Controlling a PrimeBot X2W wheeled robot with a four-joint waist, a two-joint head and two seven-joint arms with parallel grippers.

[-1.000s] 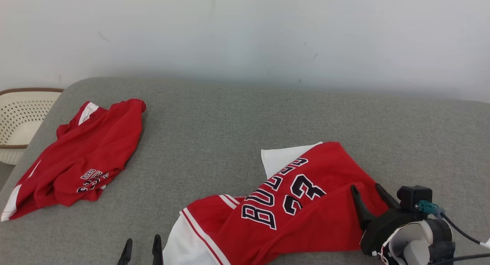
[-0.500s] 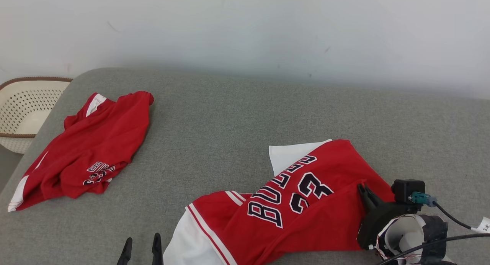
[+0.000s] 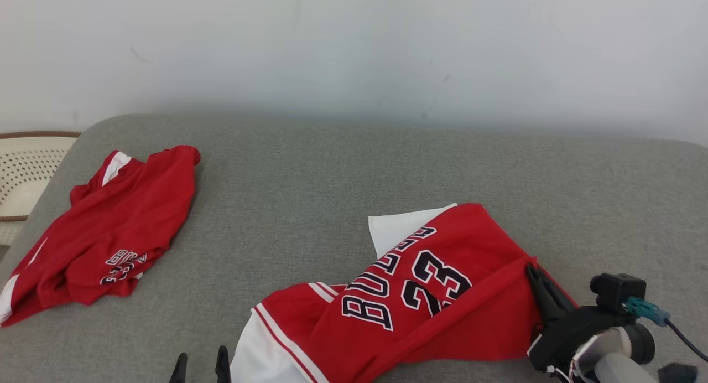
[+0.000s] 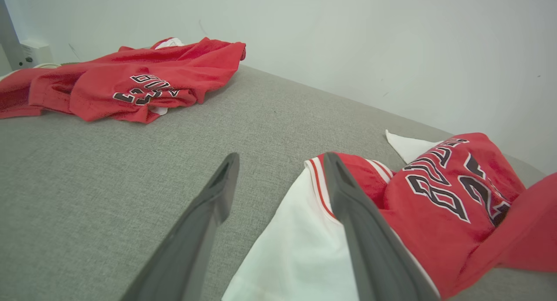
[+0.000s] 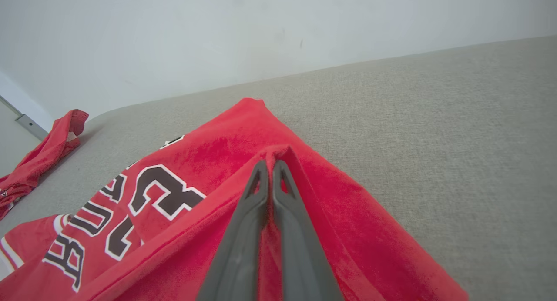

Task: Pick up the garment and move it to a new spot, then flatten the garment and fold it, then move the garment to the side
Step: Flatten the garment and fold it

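Right jaws: my right gripper [image 3: 532, 269] is pressed together, pinching a raised ridge of red cloth; the right wrist view [image 5: 267, 162] shows the fabric bunched right at the tips
Left jaws: my left gripper [image 3: 202, 354] is spread wide and holds nothing
Task thing: the red Bulls garment [image 3: 470, 322] is crumpled on the grey padded surface [image 3: 310, 195], low and right of centre in the head view
Key relation: from my right jaws the whole garment trails away to my left
Long axis: it runs from the white striped panel [image 3: 260, 355] at the near left up to the red corner beyond my right fingers
Nearer arm: right is on the right-hand edge, and left sits just beside the white panel, its inner finger [image 4: 365, 231] over that cloth; I cannot tell if it touches
Next move, my guess: a lift from the right end alone will drag the left end, so the left jaws want that white corner
Writing: "BULLS" and "23", black with white outline, slanting up to the right; the last letters of "BULLS" are partly folded
Other print: the second red garment [image 3: 121, 228], well apart at far left near a pale basket [image 3: 22, 172], has the same small mark, partly folded
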